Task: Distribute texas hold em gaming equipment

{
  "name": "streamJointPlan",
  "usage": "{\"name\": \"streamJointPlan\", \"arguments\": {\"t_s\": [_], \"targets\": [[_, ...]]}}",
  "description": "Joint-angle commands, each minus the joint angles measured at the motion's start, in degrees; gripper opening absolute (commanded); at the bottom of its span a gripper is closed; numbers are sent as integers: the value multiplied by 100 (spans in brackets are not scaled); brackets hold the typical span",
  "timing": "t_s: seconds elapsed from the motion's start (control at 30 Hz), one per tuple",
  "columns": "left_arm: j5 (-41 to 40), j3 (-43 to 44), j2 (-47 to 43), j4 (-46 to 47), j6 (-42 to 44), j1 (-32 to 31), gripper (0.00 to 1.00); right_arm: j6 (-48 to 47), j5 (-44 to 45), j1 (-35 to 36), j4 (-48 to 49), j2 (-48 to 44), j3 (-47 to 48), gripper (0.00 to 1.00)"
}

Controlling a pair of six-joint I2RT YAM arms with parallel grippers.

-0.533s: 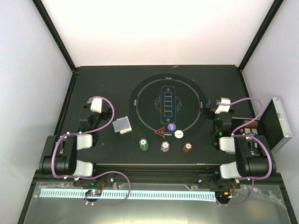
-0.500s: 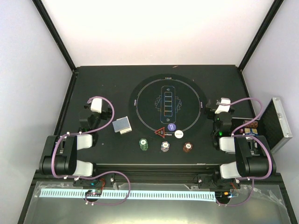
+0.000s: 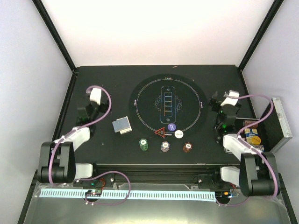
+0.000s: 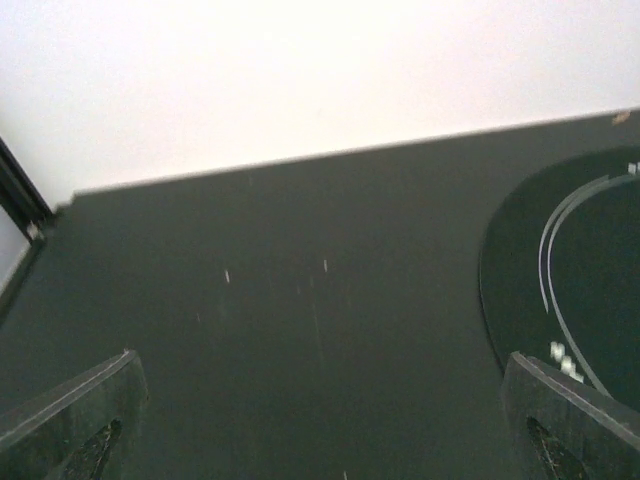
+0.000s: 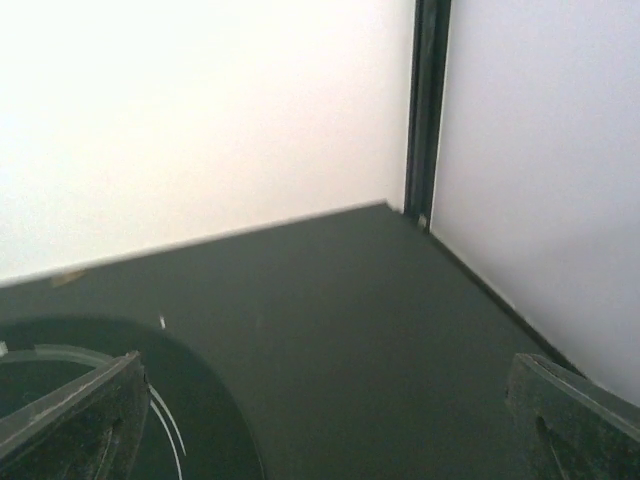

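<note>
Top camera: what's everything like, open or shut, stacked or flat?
Cards: one neat pile, backs up.
Green chips: stacked.
Purple-white chips: stacked.
Red-brown chips: stacked.
Red triangle: lying flat.
Blue button: lying flat.
White button: lying flat.
Silver case: open, lid up.
Left arm: jaws open, empty.
Right arm: jaws open, empty.

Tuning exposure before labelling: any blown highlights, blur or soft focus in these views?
Top external: white back wall clipped, black tabletop dark yet sharp. Left wrist: wall blown out, whole frame soft, dark left fingers out of focus in the corners. Right wrist: wall bright at left, right fingers blurred likewise.
</note>
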Motion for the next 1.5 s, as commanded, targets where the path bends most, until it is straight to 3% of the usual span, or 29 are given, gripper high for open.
{"name": "streamJointPlan", "arguments": {"t_s": [0.0,0.07,0.17,0.23,0.33,0.37,0.57,0.83,1.1,1.47], "targets": [[140,1690,-475,-2933,259,64,99,558,339,-40,-1798,-719,752,100],[428,2283,-504,-3968,345,161,99,633,168,-36,-2452,-880,1146,100],[1070,2887,-655,-5180,347,403,99,2259,462,-42,-3545,-930,1695,100],[1325,3066,-805,-5636,348,512,99,2124,-259,-74,-4241,-967,2072,100],[1464,2955,-1153,-5873,380,593,99,1635,-2163,-44,-4340,-974,2181,100],[1470,2899,-1258,-5875,383,607,99,1601,-2297,83,-4597,-920,2327,100],[1678,2798,-1653,-6092,360,621,99,1308,-778,2281,-5944,-514,2833,99],[1722,3037,-1735,-6519,468,642,99,2676,-424,4252,-6738,374,2977,81],[1868,3401,-1678,-6977,490,679,99,3236,-810,4835,-7371,1868,3646,74],[1982,3663,-1659,-7277,561,778,99,3002,-1051,4836,-7387,2648,3876,65]]}}
